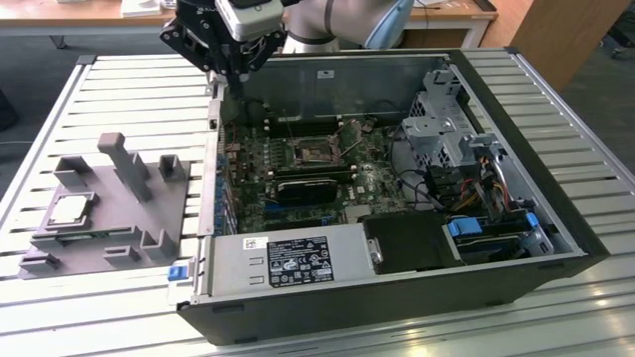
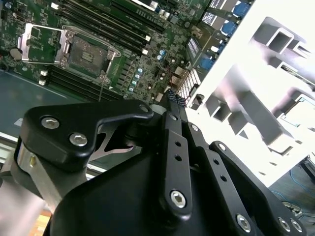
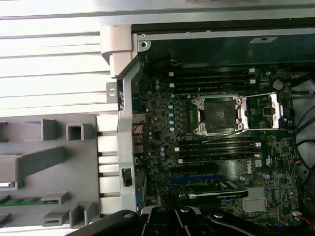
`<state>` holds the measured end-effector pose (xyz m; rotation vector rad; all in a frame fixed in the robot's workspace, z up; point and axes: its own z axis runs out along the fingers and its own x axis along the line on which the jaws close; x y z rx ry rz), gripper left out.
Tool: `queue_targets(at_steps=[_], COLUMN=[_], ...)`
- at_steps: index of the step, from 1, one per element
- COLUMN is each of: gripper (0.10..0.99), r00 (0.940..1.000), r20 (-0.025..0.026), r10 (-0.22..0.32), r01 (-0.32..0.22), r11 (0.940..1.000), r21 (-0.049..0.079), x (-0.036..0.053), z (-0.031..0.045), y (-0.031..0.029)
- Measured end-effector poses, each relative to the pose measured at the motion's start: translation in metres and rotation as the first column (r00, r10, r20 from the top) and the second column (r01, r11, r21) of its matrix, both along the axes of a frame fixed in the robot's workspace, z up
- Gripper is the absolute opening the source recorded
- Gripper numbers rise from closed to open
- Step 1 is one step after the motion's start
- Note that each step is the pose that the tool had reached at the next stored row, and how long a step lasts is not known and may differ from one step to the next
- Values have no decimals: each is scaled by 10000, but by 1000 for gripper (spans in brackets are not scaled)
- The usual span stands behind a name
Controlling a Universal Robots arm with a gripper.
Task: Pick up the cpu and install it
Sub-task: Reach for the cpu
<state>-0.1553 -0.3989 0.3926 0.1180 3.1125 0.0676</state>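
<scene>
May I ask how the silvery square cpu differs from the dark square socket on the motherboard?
The silvery square cpu lies outside the case on the grey tray; the dark square socket sits on the green motherboard inside. The cpu is bright metal, the socket dark and empty. Both are square.

Silvery metal cpu (image 1: 71, 210), matt plastic tray (image 1: 175, 199)
</scene>
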Motion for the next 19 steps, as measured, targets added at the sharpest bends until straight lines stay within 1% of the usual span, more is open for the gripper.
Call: queue_targets(at_steps=[19], gripper=[106], r00=[10000], r20=[1], r10=[0], r01=[0], r11=[10000], r21=[1], x=[-128], z=[-3], y=[0])
